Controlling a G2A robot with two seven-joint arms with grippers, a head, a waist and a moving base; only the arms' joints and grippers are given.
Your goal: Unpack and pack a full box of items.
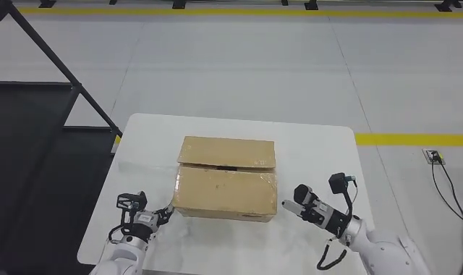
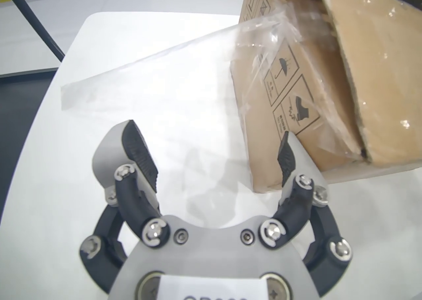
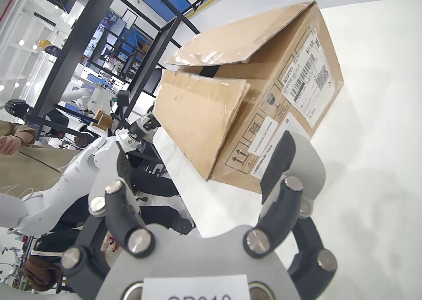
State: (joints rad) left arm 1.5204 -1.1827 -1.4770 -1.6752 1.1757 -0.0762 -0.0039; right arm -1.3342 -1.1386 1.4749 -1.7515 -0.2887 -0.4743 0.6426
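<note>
Box (image 1: 226,178): a brown cardboard carton standing at the middle of the white table (image 1: 311,152). Its two top flaps are folded down but not sealed, and a dark gap runs along the seam between them. In the right wrist view the box (image 3: 263,83) has one flap lifted at an angle and the other lying lower. A white label (image 3: 310,73) and printed handling symbols are on the end face toward that arm.

Tape (image 2: 165,67): a strip of clear tape is attached at the top edge of the box (image 2: 329,83) on its left end. From there it stretches out over the table surface, wrinkled where it meets the cardboard. It is not in either gripper.

Left gripper (image 1: 165,212): positioned just beside the box's near left corner, low over the table. In its own wrist view the left gripper (image 2: 208,136) is released, with its black ribbed pads (image 2: 138,149) spread wide and nothing between them. One pad is close to the box's end face; contact cannot be confirmed.

Right gripper (image 1: 296,202): positioned near the box's near right corner, apart from the cardboard. In its own wrist view the right gripper (image 3: 204,149) is likewise released, fingers spread and holding nothing, and it faces the labelled end of the box.
</note>
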